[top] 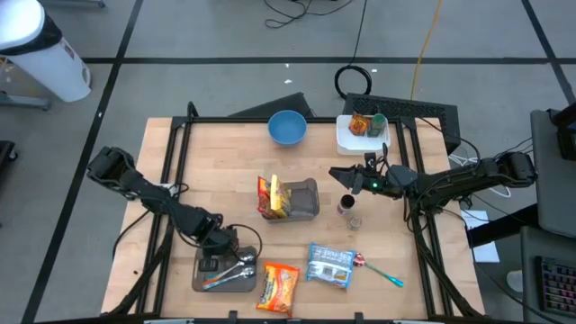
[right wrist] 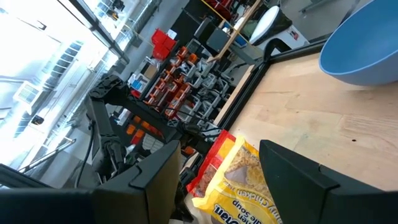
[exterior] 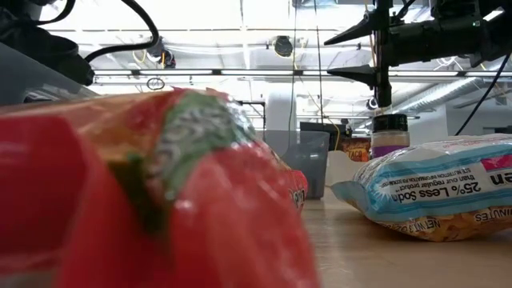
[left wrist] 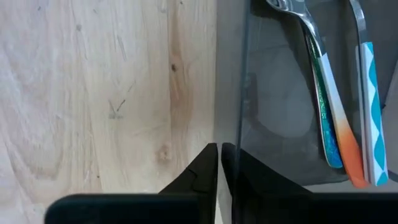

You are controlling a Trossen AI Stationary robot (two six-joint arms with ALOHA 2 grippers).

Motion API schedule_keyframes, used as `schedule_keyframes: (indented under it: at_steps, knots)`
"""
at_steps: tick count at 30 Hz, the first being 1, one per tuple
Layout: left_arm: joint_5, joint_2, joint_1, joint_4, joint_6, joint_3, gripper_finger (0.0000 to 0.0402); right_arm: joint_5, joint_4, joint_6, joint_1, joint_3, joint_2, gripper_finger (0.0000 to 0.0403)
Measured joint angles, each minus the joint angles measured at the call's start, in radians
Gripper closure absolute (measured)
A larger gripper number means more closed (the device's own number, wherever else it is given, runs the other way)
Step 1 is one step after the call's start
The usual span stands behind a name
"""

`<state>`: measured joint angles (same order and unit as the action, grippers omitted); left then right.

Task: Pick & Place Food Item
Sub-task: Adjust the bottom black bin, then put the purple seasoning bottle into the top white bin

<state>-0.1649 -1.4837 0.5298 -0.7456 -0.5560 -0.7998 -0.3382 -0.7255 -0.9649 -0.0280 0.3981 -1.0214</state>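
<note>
My right gripper point(top: 344, 178) is open and empty, in the air right of a grey bin point(top: 303, 200). A yellow-and-red soup packet point(top: 269, 196) stands in that bin and shows between the fingers in the right wrist view point(right wrist: 233, 180). In the low view the gripper point(exterior: 356, 54) hangs above a small spice jar point(exterior: 390, 133), which stands on the table point(top: 346, 209). My left gripper point(top: 232, 243) is shut at the far edge of a grey cutlery tray point(top: 209, 281). In the left wrist view its fingertips point(left wrist: 219, 152) meet over the tray's wall point(left wrist: 227, 74); I cannot tell whether they touch it.
A blue bowl point(top: 287, 128) and a white box of food items point(top: 363, 130) stand at the far side. An orange packet point(top: 279, 286), a blue-and-white packet point(top: 329, 266) and a teal-handled spoon point(top: 382, 272) lie near the front edge. Cutlery point(left wrist: 336, 118) lies in the tray.
</note>
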Motion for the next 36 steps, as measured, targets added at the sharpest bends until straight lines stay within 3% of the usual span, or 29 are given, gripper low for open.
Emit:
schedule_keyframes:
  at_steps: [5, 15, 21, 29, 33, 36]
  knots:
    - [-0.019, 0.000, 0.000, 0.000, -0.001, 0.000, 0.0354, 0.000, 0.000, 0.000, 0.000, 0.000, 0.000, 0.0190]
    - [-0.085, 0.000, -0.039, -0.015, -0.017, -0.001, 0.0247, 0.000, 0.001, 0.000, 0.000, 0.000, 0.000, 0.0190]
    - [-0.114, 0.034, -0.100, -0.055, 0.038, -0.046, 0.0205, 0.000, 0.002, 0.007, 0.000, 0.000, 0.000, 0.0190]
    - [-0.070, 0.138, -0.197, -0.244, 0.069, -0.170, 0.0199, 0.000, 0.005, 0.010, 0.000, 0.000, 0.000, 0.0190]
    - [-0.060, 0.202, -0.238, -0.241, 0.000, -0.269, 0.0208, 0.000, 0.018, 0.012, 0.000, 0.000, 0.000, 0.0190]
    - [0.001, 0.247, -0.255, -0.207, 0.000, -0.352, 0.0214, 0.000, 0.026, 0.012, 0.000, 0.000, 0.000, 0.0190]
